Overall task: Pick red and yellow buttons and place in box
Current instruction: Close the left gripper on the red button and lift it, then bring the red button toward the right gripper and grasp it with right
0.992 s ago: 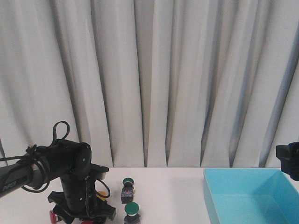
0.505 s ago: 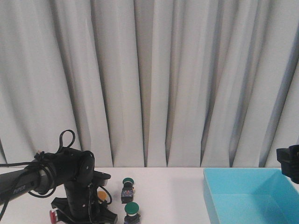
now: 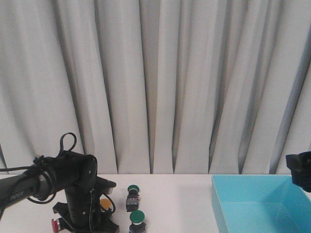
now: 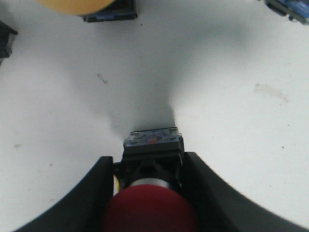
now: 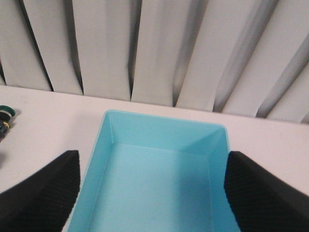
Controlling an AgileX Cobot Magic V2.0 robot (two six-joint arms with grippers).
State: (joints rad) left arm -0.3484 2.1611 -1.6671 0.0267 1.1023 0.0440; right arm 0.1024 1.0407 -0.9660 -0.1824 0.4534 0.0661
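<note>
In the left wrist view my left gripper point(image 4: 150, 162) is shut on a red button point(image 4: 149, 210), with both fingers against its dark body just above the white table. In the front view that gripper point(image 3: 83, 221) is low at the bottom left, with a red cap point(image 3: 56, 224) at its left side. That cap is not the held button. A yellow button point(image 3: 104, 203) lies just right of the arm and also shows in the left wrist view point(image 4: 72, 4). The turquoise box point(image 3: 262, 206) stands at the right. My right gripper point(image 5: 152, 193) is open and empty above the box point(image 5: 159, 183).
Two green-capped buttons point(image 3: 132, 190) point(image 3: 137, 217) lie right of the left arm, mid-table. One green cap shows in the right wrist view point(image 5: 6, 113). A white pleated curtain hangs along the back of the table. The right gripper point(image 3: 302, 177) shows at the right edge.
The left arm has shifted slightly down, with the yellow button still beside it. The right arm and the box have not moved.
</note>
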